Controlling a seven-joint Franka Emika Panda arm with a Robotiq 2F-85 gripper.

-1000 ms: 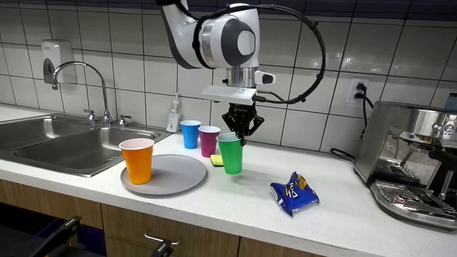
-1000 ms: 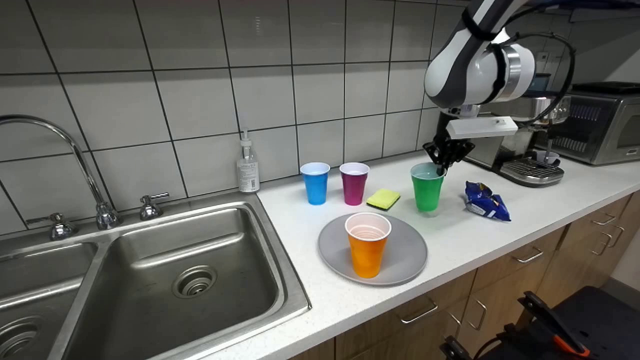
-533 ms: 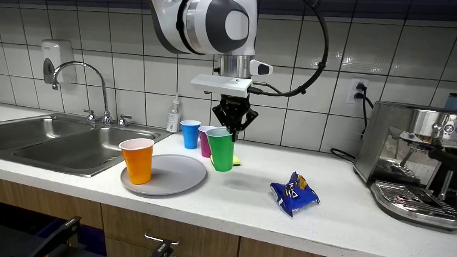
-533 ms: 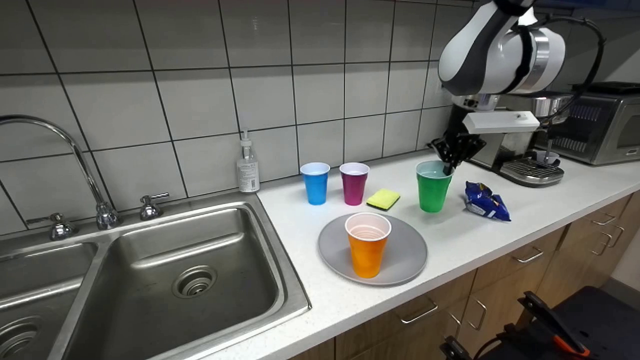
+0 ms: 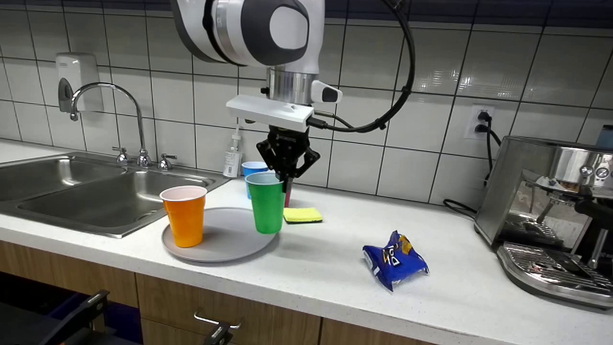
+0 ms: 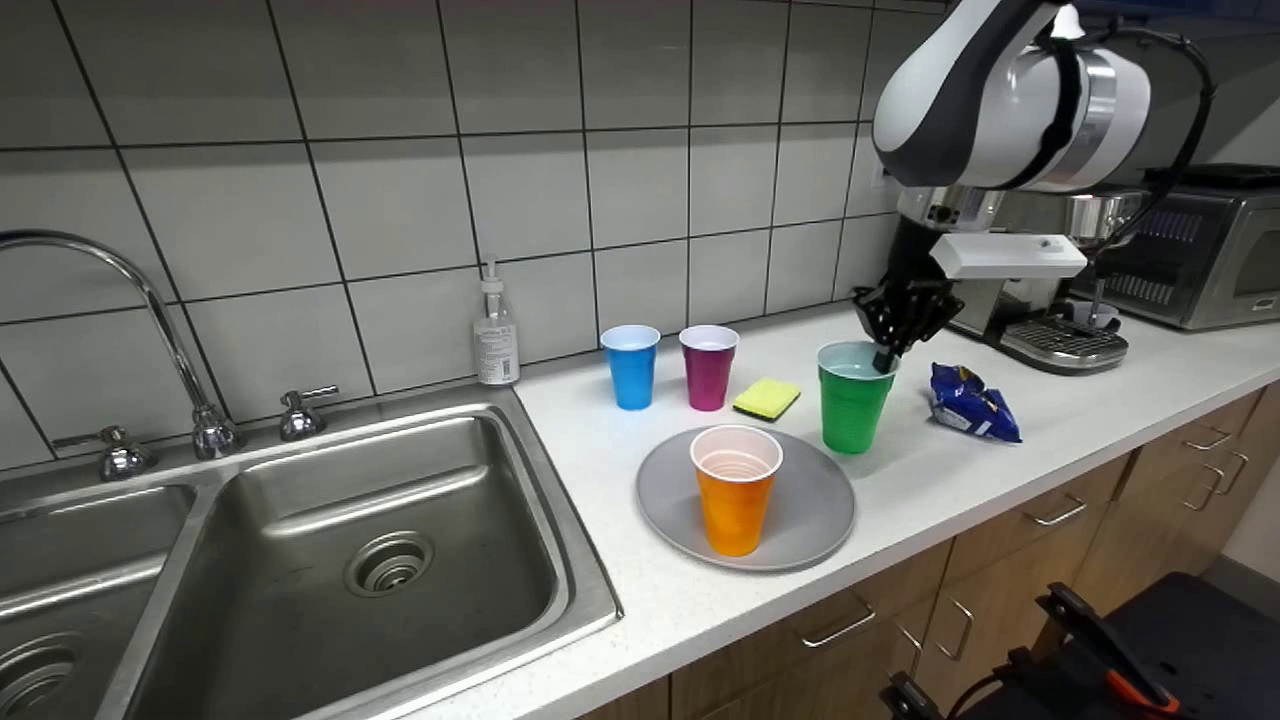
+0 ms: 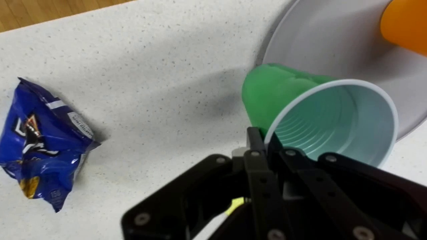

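- Black two-finger gripper: pinching rim of tall green plastic cup.
- Green cup: mouth up, looks clear of white speckled worktop, by edge of round grey plate.
- Orange plastic cup: upright on plate, near edge facing steel sink.
- Blue plastic cup, purple plastic cup: toward worktop's back edge.
- Yellow sponge: just off plate's back edge.
- Crumpled blue foil bag: well apart from green cup.
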